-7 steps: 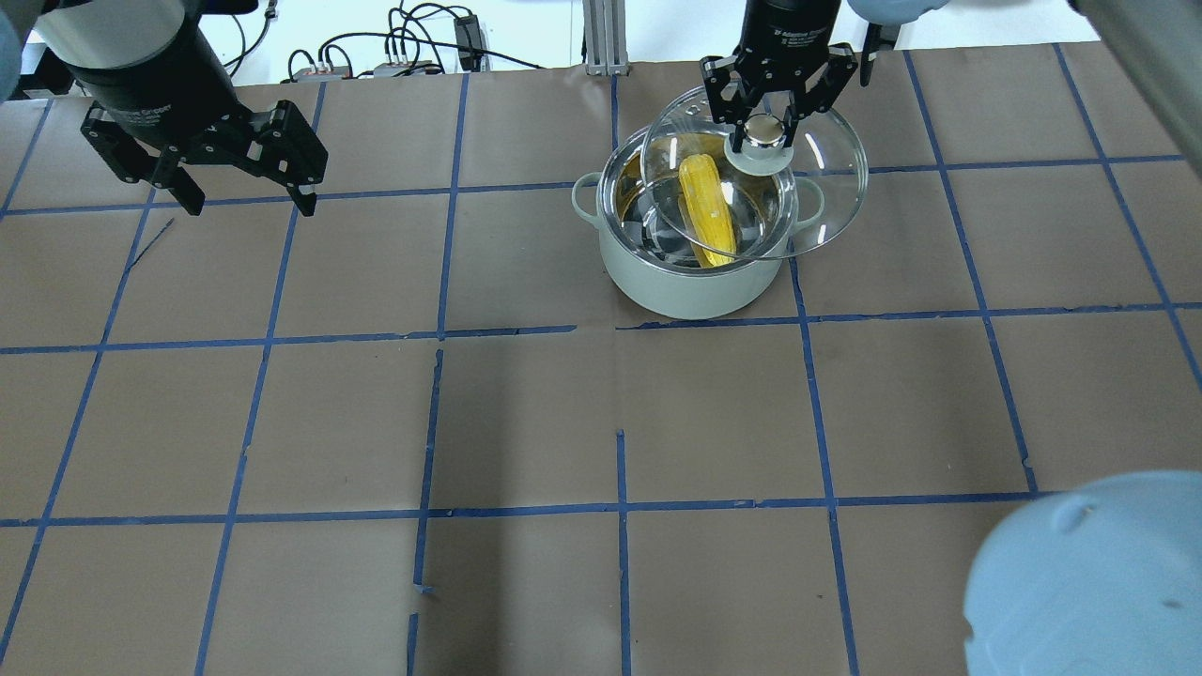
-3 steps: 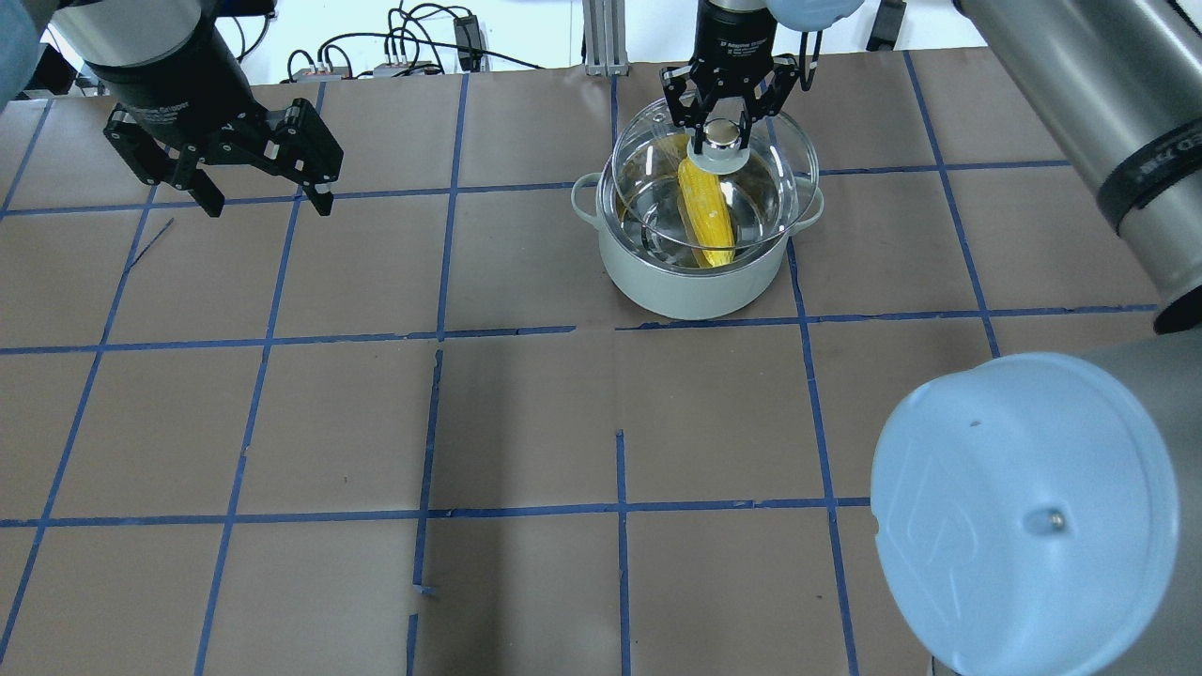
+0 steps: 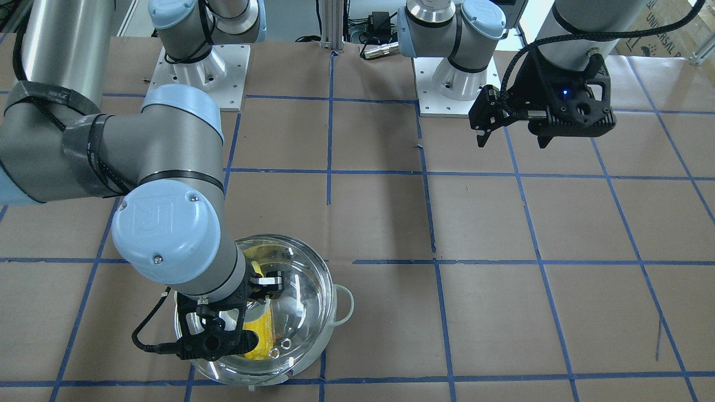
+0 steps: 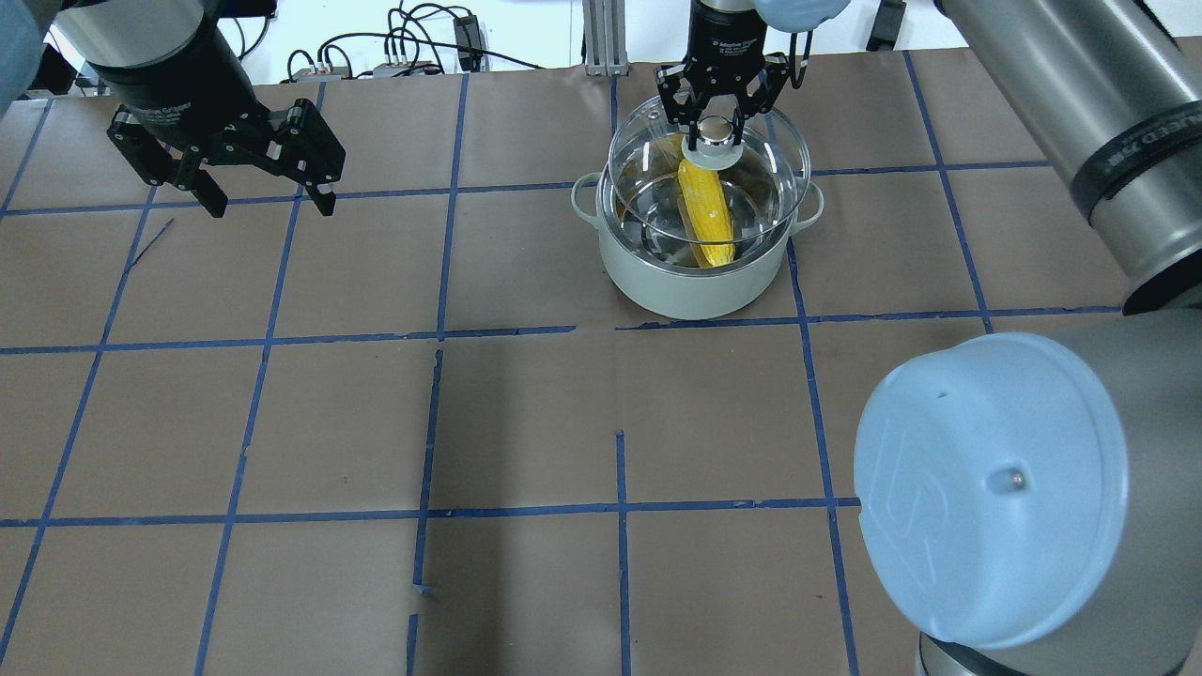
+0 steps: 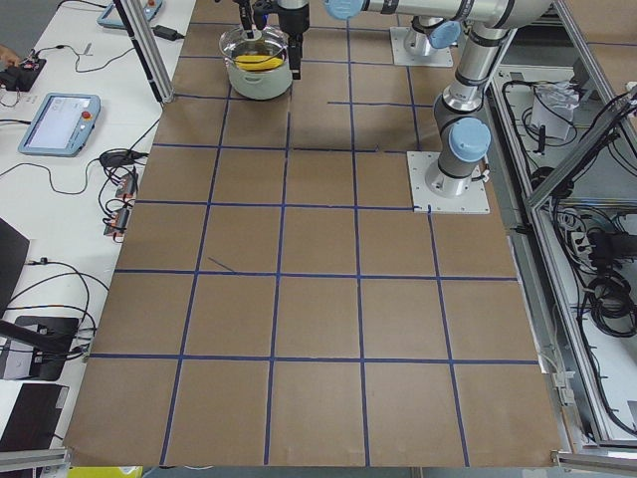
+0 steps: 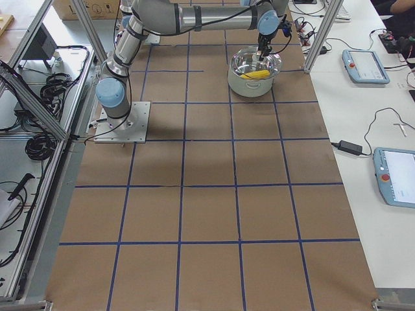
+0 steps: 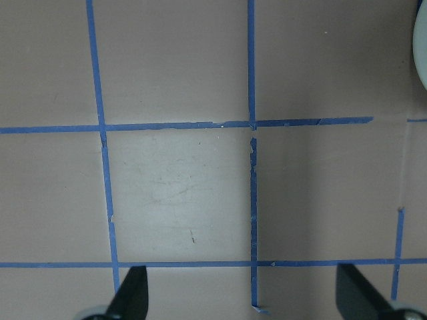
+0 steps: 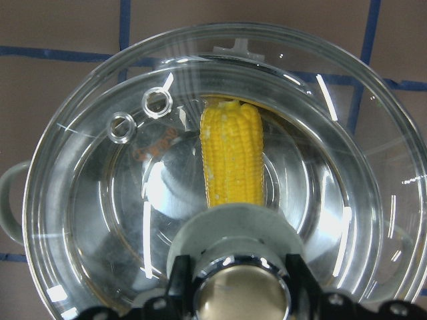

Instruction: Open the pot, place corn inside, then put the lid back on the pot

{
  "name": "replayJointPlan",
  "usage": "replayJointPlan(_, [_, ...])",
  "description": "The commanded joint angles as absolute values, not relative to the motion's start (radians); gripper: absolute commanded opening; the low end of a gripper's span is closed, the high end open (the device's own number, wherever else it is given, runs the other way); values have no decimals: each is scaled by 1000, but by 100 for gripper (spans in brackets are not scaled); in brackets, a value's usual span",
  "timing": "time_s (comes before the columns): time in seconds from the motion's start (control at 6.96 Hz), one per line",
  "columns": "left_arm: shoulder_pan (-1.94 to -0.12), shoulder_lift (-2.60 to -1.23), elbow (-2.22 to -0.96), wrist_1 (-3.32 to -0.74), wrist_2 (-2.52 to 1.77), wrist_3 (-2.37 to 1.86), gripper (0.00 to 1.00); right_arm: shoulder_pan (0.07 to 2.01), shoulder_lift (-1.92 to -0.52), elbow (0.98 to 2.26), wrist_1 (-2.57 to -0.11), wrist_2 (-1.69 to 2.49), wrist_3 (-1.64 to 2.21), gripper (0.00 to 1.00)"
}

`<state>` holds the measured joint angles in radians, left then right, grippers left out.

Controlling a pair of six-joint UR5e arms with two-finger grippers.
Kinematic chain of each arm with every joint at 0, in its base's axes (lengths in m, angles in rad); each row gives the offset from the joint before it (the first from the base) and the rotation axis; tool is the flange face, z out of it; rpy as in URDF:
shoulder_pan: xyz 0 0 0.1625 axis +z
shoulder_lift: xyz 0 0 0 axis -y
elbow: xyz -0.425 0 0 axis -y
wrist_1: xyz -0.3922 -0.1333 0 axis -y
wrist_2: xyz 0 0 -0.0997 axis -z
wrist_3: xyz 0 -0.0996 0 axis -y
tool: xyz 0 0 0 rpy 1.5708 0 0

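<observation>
The right hand (image 4: 716,131) grasped the lid (image 4: 770,164) by its knob, holding it just over the pot (image 4: 690,282) to cover the corn (image 4: 706,211) inside; the left hand (image 4: 270,199) hung released, well aside above the counter (image 4: 526,422).

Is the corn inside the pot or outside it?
Inside. The corn lies at the bottom of the pot, visible through the clear lid.

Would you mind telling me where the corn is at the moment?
In the overhead view the corn lies inside the pot, in the far half just right of centre, under the lid held by the right gripper.
</observation>
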<state>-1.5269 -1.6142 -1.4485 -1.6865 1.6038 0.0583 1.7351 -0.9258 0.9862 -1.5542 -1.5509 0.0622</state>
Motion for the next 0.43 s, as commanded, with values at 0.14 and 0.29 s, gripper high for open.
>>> replayJointPlan(0.14, [-1528, -1615, -1450, -1684, 1603, 57, 100, 1756, -897, 957, -1555, -1560, 84, 25])
replayJointPlan(0.29, [-1528, -1615, -1450, -1684, 1603, 57, 100, 1758, -891, 957, -1554, -1562, 84, 25])
